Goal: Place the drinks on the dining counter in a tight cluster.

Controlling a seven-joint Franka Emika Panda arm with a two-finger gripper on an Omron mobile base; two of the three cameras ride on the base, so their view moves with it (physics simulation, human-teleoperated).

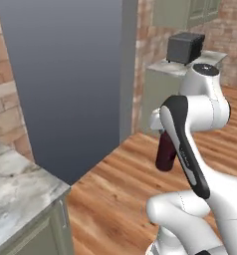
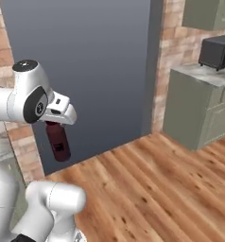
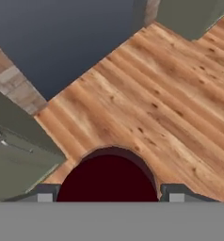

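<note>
While I look from the left base camera, my gripper sits half behind my forearm, pinching the maroon bottle, which hangs above the wooden floor. From the right, the bottle dangles neck-up under my hand, well clear of the grey panel. Through the hand camera, both fingertips flank its dark round body. I judge a swing could loosen it and drop it.
</note>
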